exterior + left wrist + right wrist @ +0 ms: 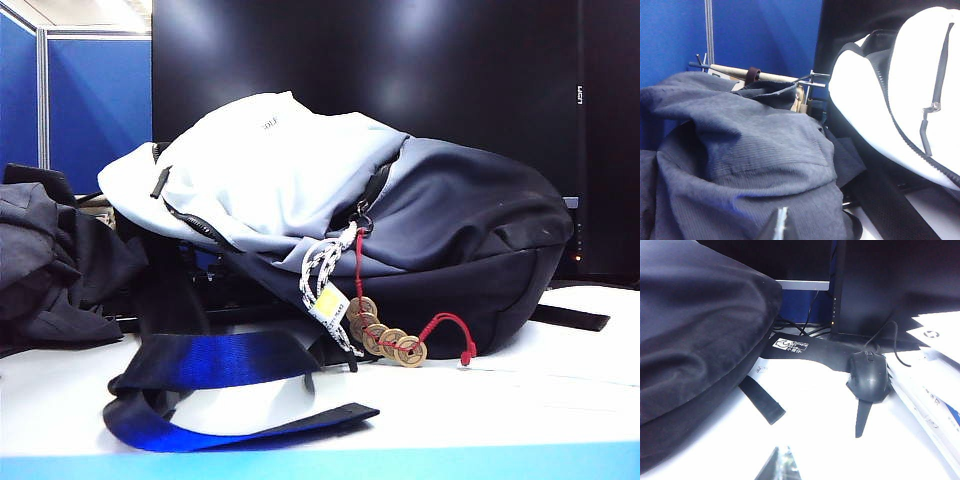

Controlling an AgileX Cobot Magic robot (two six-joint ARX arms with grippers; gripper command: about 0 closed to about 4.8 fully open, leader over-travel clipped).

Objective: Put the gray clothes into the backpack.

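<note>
Exterior view: gray clothes (45,265) heaped left of backpack (400,215) lying on table (520,400). Our left gripper (780,225), right gripper (779,466) both closed, empty, held back. Risks we see: strap (215,365) snagging, bulky fabric spilling.

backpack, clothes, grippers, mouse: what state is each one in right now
backpack: lying on its side on the table, main zipper looks open
gray clothes: crumpled in a heap beside the backpack, not inside it
left gripper: shut, empty, near the clothes
right gripper: shut, empty, above the table
mouse: resting on the table, untouched
</note>
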